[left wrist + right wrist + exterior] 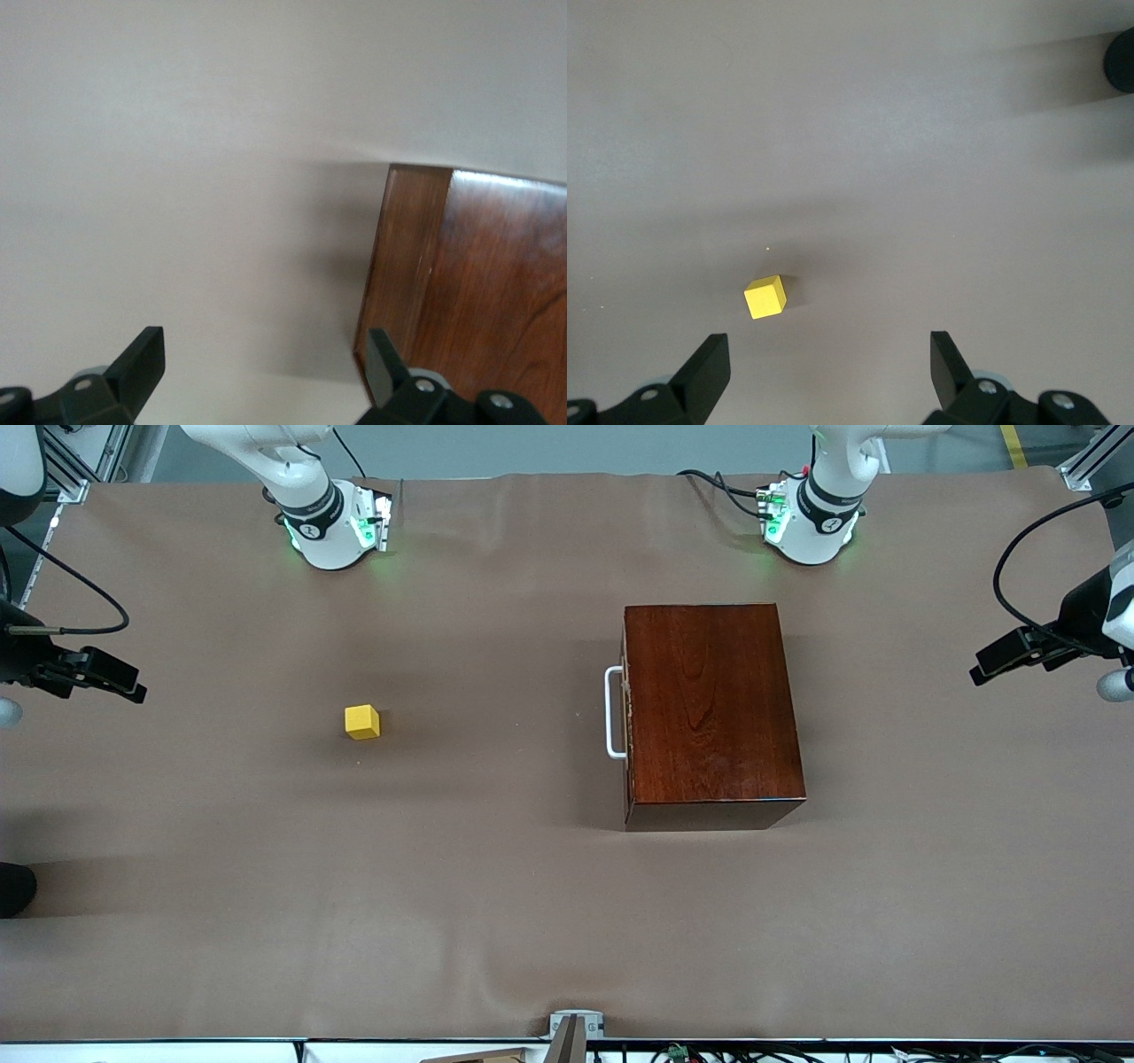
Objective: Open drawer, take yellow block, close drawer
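Note:
The yellow block [361, 722] lies on the bare table toward the right arm's end, well away from the box; it also shows in the right wrist view [765, 297]. The drawer is shut inside the dark reddish-brown box [711, 708], and only its white bar handle [613, 713] sticks out toward the block. My right gripper [828, 338] hangs open and empty above the table near the block, at the edge of the front view [133, 689]. My left gripper [266, 336] is open and empty too, held high beside a corner of the box [461, 283] at the left arm's end [979, 673].
The brown table cover [496, 886] stretches all round the box and the block. Both arm bases [330, 522] [811, 518] stand along the table edge farthest from the front camera. Black cables loop at both ends of the table.

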You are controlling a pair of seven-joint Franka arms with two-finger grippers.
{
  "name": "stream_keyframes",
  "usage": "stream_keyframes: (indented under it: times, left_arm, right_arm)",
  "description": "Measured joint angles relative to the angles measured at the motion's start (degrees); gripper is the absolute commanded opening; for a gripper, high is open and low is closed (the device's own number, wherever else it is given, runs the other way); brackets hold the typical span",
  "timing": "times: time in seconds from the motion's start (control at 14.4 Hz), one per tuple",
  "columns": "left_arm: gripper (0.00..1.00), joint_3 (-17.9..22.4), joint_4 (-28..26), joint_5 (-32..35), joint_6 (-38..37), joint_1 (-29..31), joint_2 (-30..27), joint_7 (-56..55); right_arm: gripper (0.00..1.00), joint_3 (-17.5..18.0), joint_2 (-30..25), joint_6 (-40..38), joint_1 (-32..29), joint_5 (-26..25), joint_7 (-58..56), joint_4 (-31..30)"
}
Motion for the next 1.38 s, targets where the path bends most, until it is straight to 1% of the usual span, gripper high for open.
stream_keyframes:
  times: [0.28, 0.42, 0.62, 0.76, 1.38]
  left_arm:
    - [1.00, -0.1, 1.4, 0.0, -1.9, 0.0, -0.1, 10.4]
    - [1.00, -0.1, 3.1, 0.0, -3.4, 0.0, 0.1, 12.6]
    - [1.00, -0.5, 4.5, 0.0, -4.9, 0.0, 0.6, 10.7]
    - [1.00, -0.8, 4.4, 0.0, -5.4, 0.0, 0.7, 8.5]
    - [1.00, -2.8, 3.6, 0.0, -5.0, 0.8, 1.0, 5.4]
  right_arm:
    - [1.00, 0.0, 0.0, -0.1, 0.0, 0.0, 0.0, 0.0]
    - [1.00, 0.0, 0.0, -0.2, 0.0, 0.0, 0.0, 0.0]
    - [1.00, 0.0, 0.0, -0.5, 0.0, 0.0, 0.0, 0.0]
    - [1.00, 0.0, 0.0, -0.6, 0.0, 0.0, 0.0, 0.0]
    - [1.00, 0.0, 0.0, -0.6, 0.0, 0.0, 0.0, 0.0]
